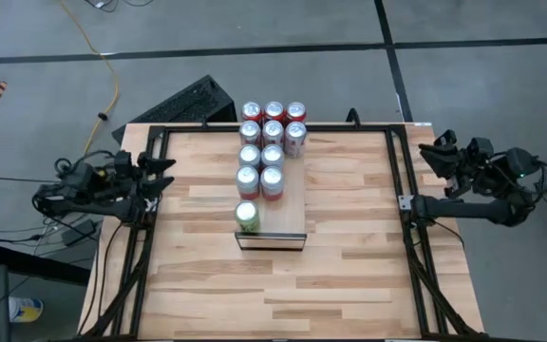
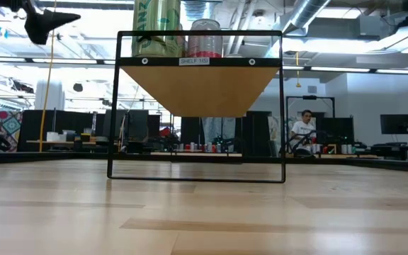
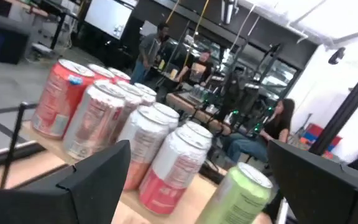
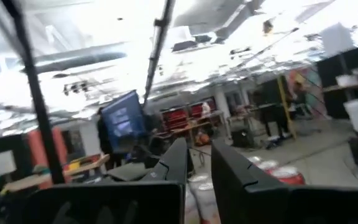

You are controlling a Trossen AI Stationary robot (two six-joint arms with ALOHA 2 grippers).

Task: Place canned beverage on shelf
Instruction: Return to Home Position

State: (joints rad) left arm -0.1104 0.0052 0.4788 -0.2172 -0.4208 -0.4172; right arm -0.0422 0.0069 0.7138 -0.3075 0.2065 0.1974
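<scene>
The shelf (image 1: 287, 211) is a narrow raised wooden platform at the table's middle, on a black frame (image 2: 197, 61). Several red-and-silver cans (image 1: 262, 152) stand upright on it in rows from its far end. A green can (image 1: 246, 217) stands on its base at the near left corner and also shows in the low view (image 2: 154, 28) and the left wrist view (image 3: 244, 193). My left gripper (image 1: 164, 173) hovers at the table's left edge, open and facing the cans (image 3: 199, 149). My right gripper (image 1: 427, 152) hovers off the right edge; its fingers (image 4: 197, 152) are nearly together with nothing between them.
Black frame rails run along the table's left side (image 1: 145, 247) and right side (image 1: 416, 256). A black wedge-shaped box lies on the floor beyond the far left corner. Bare tabletop (image 1: 349, 285) lies in front of the shelf and beside it. People sit in the room behind (image 3: 272, 127).
</scene>
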